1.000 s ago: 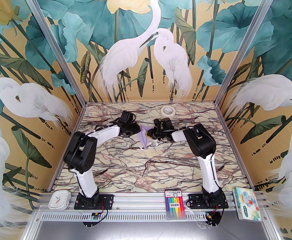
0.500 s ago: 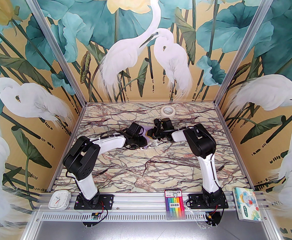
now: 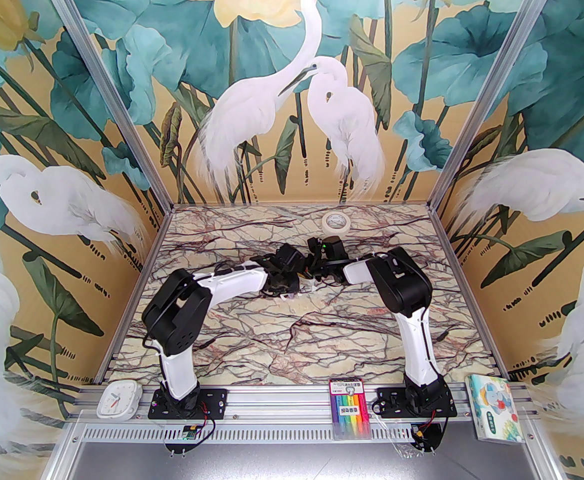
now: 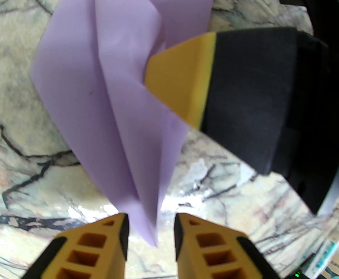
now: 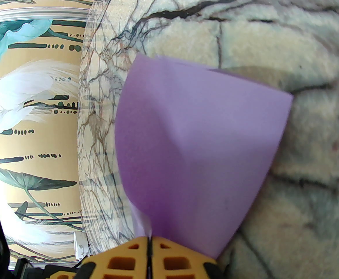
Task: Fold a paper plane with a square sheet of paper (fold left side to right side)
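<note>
The top camera is looking down from high behind the arm bases [image 3: 186, 403], across the bench [image 3: 292, 338] to the far wall [image 3: 292, 93]. The wrist cameras are hovering close, looking past the left gripper [image 4: 150, 218] and the right gripper [image 5: 149, 243], sharing the paper plane [image 4: 105, 97] from opposite sides.

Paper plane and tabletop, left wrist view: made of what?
The paper plane: thin matte lavender paper, going by sharp creases and layered flaps. The tabletop: marble-patterned surface, semi-gloss with glare patches near the plane's tip; real stone or printed laminate, cannot tell.
</note>
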